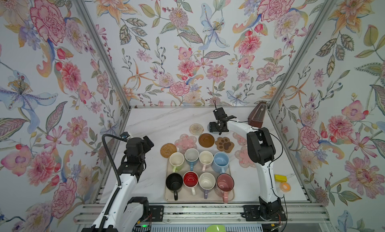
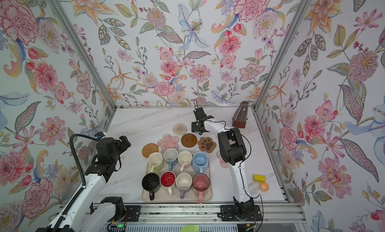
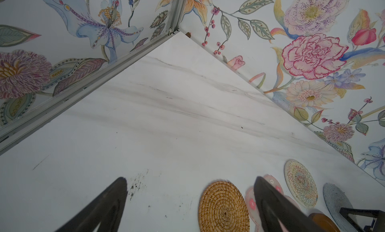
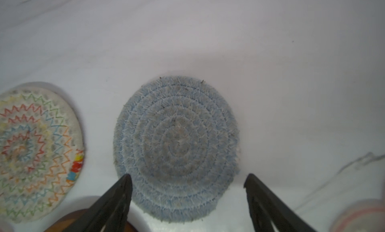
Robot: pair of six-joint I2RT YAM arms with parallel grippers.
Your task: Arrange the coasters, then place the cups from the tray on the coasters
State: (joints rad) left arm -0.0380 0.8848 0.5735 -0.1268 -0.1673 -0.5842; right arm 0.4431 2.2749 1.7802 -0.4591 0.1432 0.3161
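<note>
The beige tray (image 1: 200,198) holds several cups in two rows, from a light green one (image 1: 176,159) to a pink one (image 1: 225,182). Behind it lie the coasters: tan rattan (image 1: 168,150), pink flower (image 1: 185,142), beige woven (image 1: 196,129), brown disc (image 1: 206,140) and paw (image 1: 224,144). Two more pink flowers (image 1: 242,158) are partly hidden by the right arm. My right gripper (image 4: 187,175) hangs open just over the grey-blue woven coaster (image 4: 177,147), a finger at each side of its near edge. Left of the rattan coaster (image 3: 224,206), my left gripper (image 3: 190,179) is open and empty above bare table.
A brown metronome (image 1: 257,116) stands in the back right corner. A yellow block (image 1: 280,177) and an orange tape roll (image 1: 284,186) lie at the right. Floral walls close in the table on three sides.
</note>
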